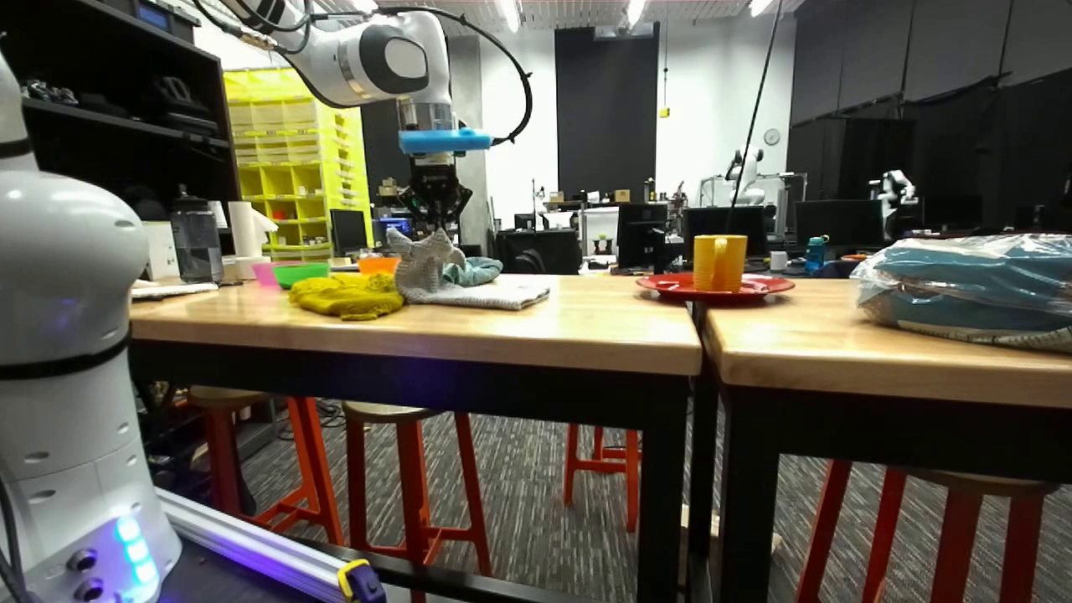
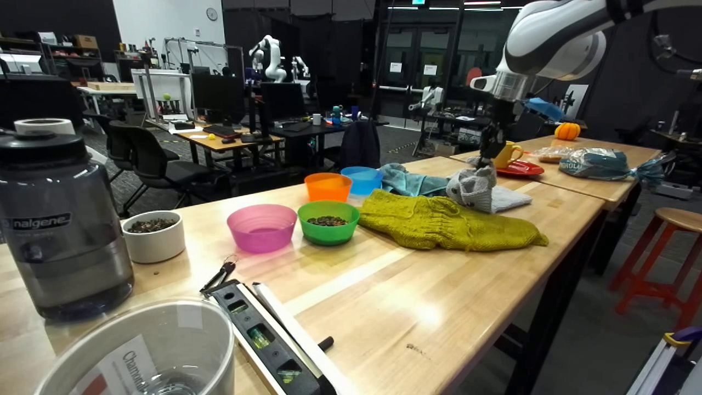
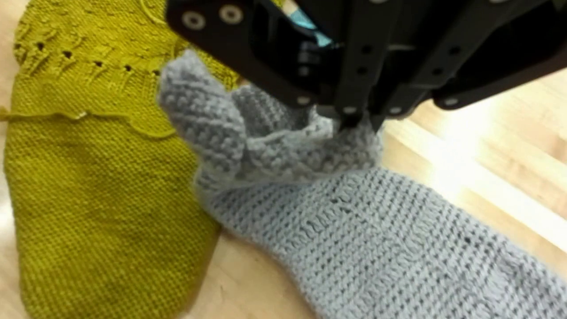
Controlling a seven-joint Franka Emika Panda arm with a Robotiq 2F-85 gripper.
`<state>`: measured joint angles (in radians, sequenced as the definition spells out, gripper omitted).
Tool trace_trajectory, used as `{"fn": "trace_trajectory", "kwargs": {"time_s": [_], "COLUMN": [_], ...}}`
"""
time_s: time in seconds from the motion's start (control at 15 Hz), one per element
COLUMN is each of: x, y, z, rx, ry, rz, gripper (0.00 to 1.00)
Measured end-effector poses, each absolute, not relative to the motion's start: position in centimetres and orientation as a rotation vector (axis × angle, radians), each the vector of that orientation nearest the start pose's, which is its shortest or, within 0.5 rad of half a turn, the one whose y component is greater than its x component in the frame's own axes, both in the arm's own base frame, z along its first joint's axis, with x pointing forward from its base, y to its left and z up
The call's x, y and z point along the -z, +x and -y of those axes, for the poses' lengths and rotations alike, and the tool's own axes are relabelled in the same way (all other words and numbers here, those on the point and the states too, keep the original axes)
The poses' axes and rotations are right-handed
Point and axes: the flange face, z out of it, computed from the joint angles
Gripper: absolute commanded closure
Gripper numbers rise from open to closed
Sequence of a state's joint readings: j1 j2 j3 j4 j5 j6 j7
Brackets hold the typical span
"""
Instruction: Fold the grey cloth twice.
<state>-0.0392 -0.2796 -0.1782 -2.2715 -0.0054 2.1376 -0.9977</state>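
Wrist view: grey cloth [image 3: 372,239] on the wooden table [image 3: 248,283], flat along most of its length, lifted and crumpled at one end. Closed gripper [image 3: 363,122], pinching a small bit of that raised edge. First or second fold, cannot tell. Could slip free of so shallow a pinch if tugged. Could fold askew from a single grip point, with a loose corner sticking up off to one side, likely to curl under. Could catch or shove the yellow-green cloth [image 3: 106,190], right beside, if swept low. Further out: blue-green cloth [image 2: 419,181]; green bowl [image 2: 329,235] and pink bowl [image 2: 261,227] to one side, red plate [image 1: 666,286] under a yellow mug [image 1: 718,264] to the opposite side. Surface pale, shiny, with a dark scuff [image 2: 419,350]. Beyond: red stools [image 1: 410,456], striped carpet [image 1: 532,477], yellow rack [image 1: 293,151], monitors [image 1: 641,234].
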Motion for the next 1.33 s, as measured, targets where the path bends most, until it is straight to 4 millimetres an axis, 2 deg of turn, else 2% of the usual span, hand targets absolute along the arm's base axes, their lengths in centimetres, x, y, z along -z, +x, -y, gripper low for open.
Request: {"fn": "trace_trajectory", "kwargs": {"time_s": [0.47,0.93,1.0,1.07,1.33], "x": [-49.4,-50.9,-50.9,-50.9,-50.8], "y": [45.1,44.2,44.2,44.2,44.4], "z": [17.1,21.1,21.5,21.8,22.3], "rx": [0.269,0.310,0.310,0.308,0.300], "ry": [-2.972,-2.993,-2.993,-2.994,-2.994], "rz": [1.154,1.160,1.165,1.167,1.178], "gripper": [0.99,0.99,0.70,0.70,0.46]}}
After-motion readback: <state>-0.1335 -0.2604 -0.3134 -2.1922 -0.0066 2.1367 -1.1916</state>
